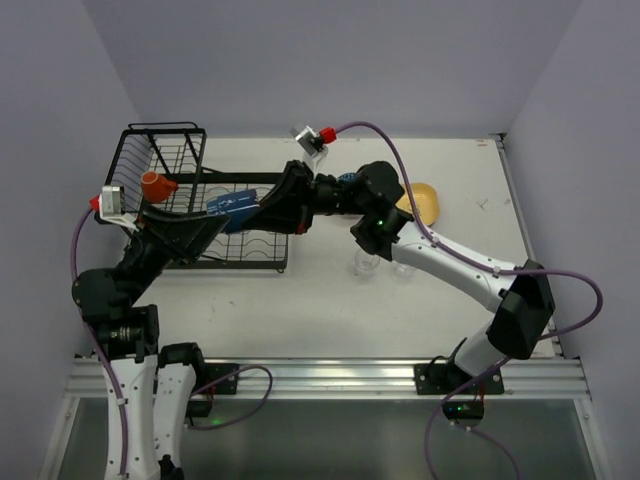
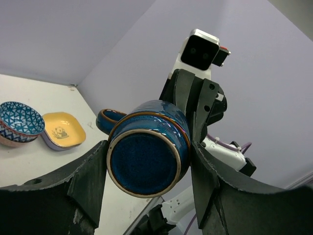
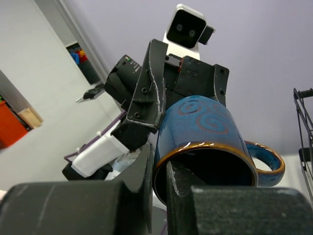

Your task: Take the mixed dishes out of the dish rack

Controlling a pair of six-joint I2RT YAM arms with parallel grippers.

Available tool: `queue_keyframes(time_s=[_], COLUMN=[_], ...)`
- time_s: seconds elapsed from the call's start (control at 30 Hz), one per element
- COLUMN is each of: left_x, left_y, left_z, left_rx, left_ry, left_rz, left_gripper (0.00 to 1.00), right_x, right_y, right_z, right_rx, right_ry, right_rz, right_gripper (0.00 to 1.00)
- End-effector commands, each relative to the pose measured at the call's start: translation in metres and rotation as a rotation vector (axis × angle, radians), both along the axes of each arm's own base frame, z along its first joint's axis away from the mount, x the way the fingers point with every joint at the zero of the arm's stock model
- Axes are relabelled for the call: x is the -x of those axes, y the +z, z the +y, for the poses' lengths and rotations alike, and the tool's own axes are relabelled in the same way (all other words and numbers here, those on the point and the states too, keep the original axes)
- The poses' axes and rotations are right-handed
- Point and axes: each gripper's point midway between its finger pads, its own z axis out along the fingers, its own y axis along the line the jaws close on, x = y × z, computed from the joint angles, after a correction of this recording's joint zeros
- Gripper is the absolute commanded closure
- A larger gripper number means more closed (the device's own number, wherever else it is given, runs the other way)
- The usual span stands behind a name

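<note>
A dark blue mug [image 1: 232, 207] with swirl marks hangs in the air over the black wire dish rack [image 1: 160, 150], held between both grippers. My left gripper [image 2: 146, 152] clamps the mug's body [image 2: 143, 161] from both sides, its base facing the camera. My right gripper [image 3: 159, 166] is shut on the mug's rim [image 3: 205, 147], one finger inside and one outside; the handle [image 3: 269, 164] points right. An orange mug [image 1: 155, 185] lies in the rack's raised basket.
A yellow plate [image 1: 425, 203] and a blue-white bowl [image 2: 18, 120] sit on the table at the back right. Two clear glasses [image 1: 366, 264] stand under the right arm. The rack's wire edge [image 3: 303, 127] is well below the right gripper.
</note>
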Motion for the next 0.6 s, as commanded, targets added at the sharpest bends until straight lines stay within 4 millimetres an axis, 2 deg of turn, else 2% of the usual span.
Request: queue_keyframes(time_s=[0.0,0.03,0.1,0.13,0.2,0.23,0.27,0.3,0.33,0.37,0.4,0.43,0.47,0.5,0.53,0.57], left_x=[0.01,0.008,0.004,-0.002,-0.007,-0.015,-0.02,-0.024,-0.035,-0.037,-0.039,-0.044,-0.043,-0.043,-0.042,-0.042], left_y=[0.01,0.008,0.006,0.0,0.005,-0.008,0.006,0.006,-0.008,0.007,0.005,-0.006,0.001,-0.001,-0.006,-0.008], left_z=[-0.006,-0.006,-0.004,-0.001,0.003,0.008,0.015,0.021,0.037,0.045,0.054,0.075,0.084,0.092,0.102,0.106], left_rx=[-0.002,-0.004,-0.011,-0.025,-0.052,-0.102,-0.123,-0.155,-0.235,-0.275,-0.312,-0.381,-0.409,-0.464,-0.485,-0.502], left_ry=[-0.045,-0.042,-0.031,-0.002,0.048,0.092,0.161,0.209,0.317,0.375,0.428,0.545,0.601,0.645,0.697,0.714], left_rz=[-0.047,-0.039,-0.023,0.006,0.007,0.053,0.033,0.043,0.098,0.083,0.099,0.15,0.144,0.135,0.162,0.166], left_gripper=[1.0,1.0,0.71,0.38,0.0,0.0,0.0,0.0,0.0,0.0,0.0,0.0,0.0,0.0,0.0,0.0], right_x=[0.017,0.016,0.017,0.014,0.011,0.007,-0.002,-0.005,-0.011,-0.028,-0.036,-0.037,-0.055,-0.064,-0.066,-0.071], right_y=[0.017,0.017,0.015,0.015,0.008,0.005,-0.001,-0.01,-0.017,-0.026,-0.055,-0.053,-0.068,-0.094,-0.096,-0.125], right_z=[-0.007,-0.009,-0.013,-0.015,-0.02,-0.023,-0.023,-0.032,-0.038,-0.045,-0.056,-0.074,-0.092,-0.115,-0.137,-0.164], right_rx=[-0.066,-0.069,-0.069,-0.07,-0.027,-0.005,0.024,0.091,0.131,0.181,0.316,0.343,0.409,0.526,0.558,0.686], right_ry=[0.046,0.034,0.01,-0.017,-0.055,-0.088,-0.148,-0.207,-0.266,-0.387,-0.462,-0.534,-0.676,-0.755,-0.819,-0.896], right_rz=[-0.075,-0.073,-0.077,-0.074,-0.075,-0.071,-0.05,-0.053,-0.046,-0.019,-0.007,-0.015,0.011,0.041,0.05,0.098], right_gripper=[1.0,1.0,1.0,1.0,1.0,1.0,1.0,1.0,1.0,1.0,1.0,1.0,1.0,1.0,1.0,1.0])
